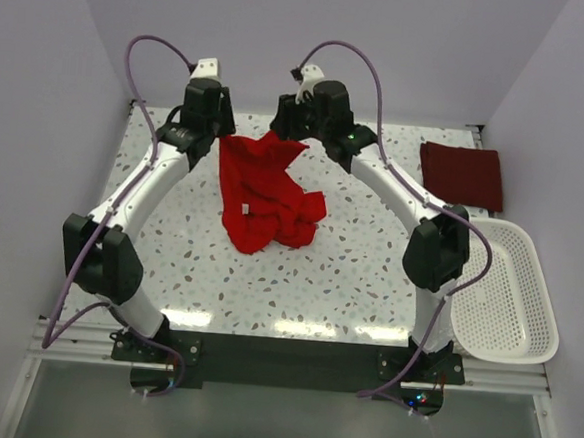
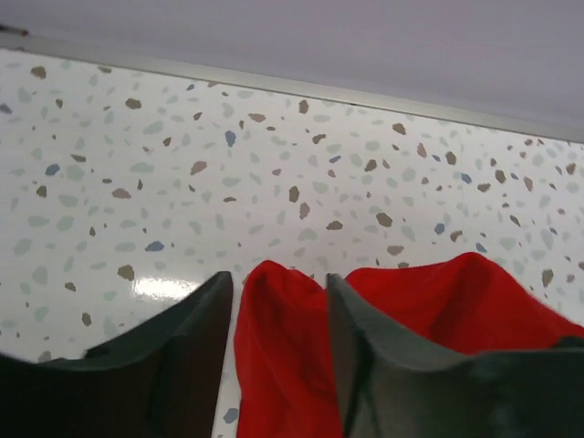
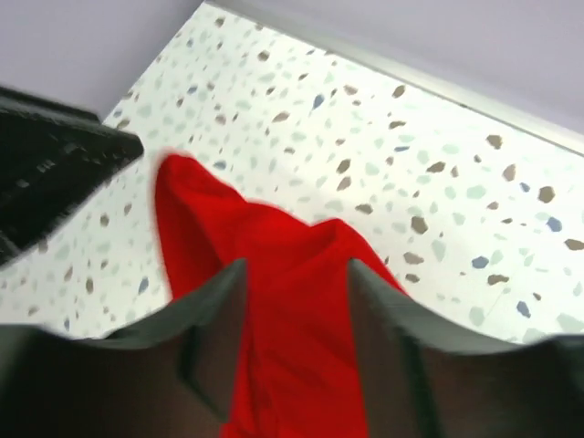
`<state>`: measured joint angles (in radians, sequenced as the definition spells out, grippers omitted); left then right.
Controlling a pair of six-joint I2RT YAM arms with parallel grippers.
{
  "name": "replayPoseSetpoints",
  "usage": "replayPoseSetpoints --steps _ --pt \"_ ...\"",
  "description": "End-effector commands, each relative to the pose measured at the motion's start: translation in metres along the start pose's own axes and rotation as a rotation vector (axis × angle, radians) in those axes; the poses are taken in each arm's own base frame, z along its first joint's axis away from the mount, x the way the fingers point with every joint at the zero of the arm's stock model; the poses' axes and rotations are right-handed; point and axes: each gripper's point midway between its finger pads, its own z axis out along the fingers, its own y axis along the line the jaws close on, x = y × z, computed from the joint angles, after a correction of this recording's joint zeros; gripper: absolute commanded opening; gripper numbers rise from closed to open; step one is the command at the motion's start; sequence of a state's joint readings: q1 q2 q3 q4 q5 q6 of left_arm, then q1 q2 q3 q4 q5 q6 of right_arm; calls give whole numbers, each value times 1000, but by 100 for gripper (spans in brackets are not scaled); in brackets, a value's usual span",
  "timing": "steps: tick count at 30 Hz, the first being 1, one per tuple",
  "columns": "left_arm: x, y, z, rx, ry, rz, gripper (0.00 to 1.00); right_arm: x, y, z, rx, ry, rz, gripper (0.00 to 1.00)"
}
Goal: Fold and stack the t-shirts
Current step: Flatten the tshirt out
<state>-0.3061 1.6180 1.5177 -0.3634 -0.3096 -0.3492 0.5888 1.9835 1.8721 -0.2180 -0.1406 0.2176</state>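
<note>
The bright red t-shirt (image 1: 268, 202) lies crumpled in the middle of the table, its top edge lifted between the two grippers near the back. My left gripper (image 1: 223, 140) stands at its left top corner and my right gripper (image 1: 292, 139) at its right top corner. In the left wrist view the jaws (image 2: 278, 276) are apart with a red fold (image 2: 283, 347) between them and a sliver of table showing beside the left finger. The right jaws (image 3: 297, 263) are also apart around blurred red cloth (image 3: 292, 310). The dark maroon t-shirt (image 1: 462, 174) lies folded at the back right.
A white slatted basket (image 1: 507, 294) sits at the table's right edge, just in front of the maroon t-shirt. The back wall runs close behind both grippers. The left arm's dark wrist (image 3: 46, 155) shows at the left of the right wrist view.
</note>
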Motion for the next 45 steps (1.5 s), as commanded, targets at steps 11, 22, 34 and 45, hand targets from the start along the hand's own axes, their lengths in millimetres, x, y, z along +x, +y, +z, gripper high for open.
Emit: replayPoseSetpoints --steps 11,22,34,45 --pt "67 48 1 -12 141 -203 96 112 -51 -51 117 229 63 67" --pt "232 19 -53 110 393 -277 90 213 -41 -83 20 387 105 67" --pt "274 14 -34 65 478 -255 47 227 -38 -77 -13 373 142 67" --pt "189 75 -75 -107 366 -118 0 219 -44 -79 28 341 141 67"
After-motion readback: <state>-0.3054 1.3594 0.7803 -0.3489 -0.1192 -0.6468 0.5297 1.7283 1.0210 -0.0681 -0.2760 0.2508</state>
